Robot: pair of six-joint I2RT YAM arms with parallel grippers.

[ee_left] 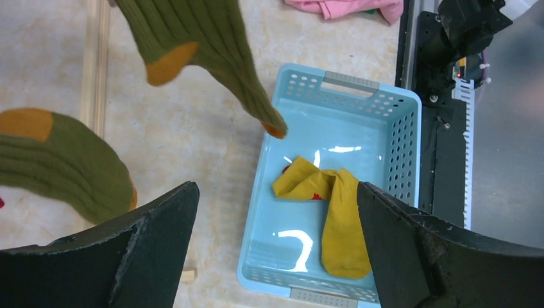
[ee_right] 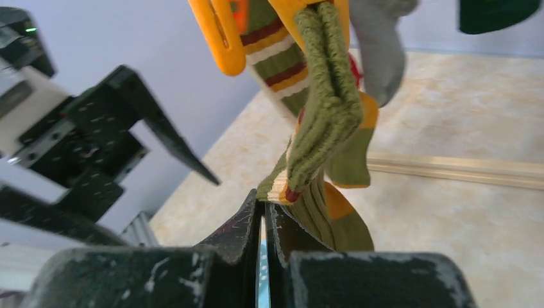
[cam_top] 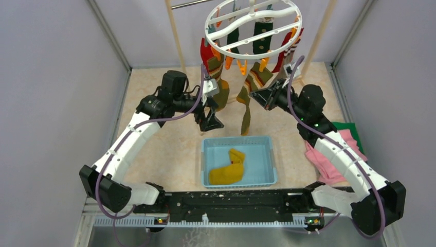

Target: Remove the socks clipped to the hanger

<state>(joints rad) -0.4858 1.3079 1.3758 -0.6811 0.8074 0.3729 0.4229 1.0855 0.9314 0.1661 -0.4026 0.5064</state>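
right gripper (ee_right: 263, 208) fingers pressed together, tips touching the cream edge of the olive striped sock (ee_right: 327, 109); can't tell if any fabric is actually caught between them. that sock hangs straight above and just ahead of the tips, its doubled cuff held in an orange clip (ee_right: 215, 35) higher up on the hanger (cam_top: 241, 56). left gripper (cam_top: 210, 122) spread wide, nothing held. that same striped sock and one more olive sock (ee_left: 205, 45) dangle just ahead of and above its fingers, and the blue basket (cam_top: 237, 139) lies below and ahead of it with a yellow sock (cam_top: 229, 172) already inside. a red sock (cam_top: 205, 51) and other dark ones hang from clips above the left wrist. handling guess: the socks are light, limp ribbed knit that will fold and swing rather than resist. the clip looks like the only thing holding each one, so a pull may tilt the whole ring before the clip lets go. the knit should give decent friction, no crush risk. best hold is probably the thick doubled part just under the clip, pinched across the full fold, not on the loose toe, which would only stretch.
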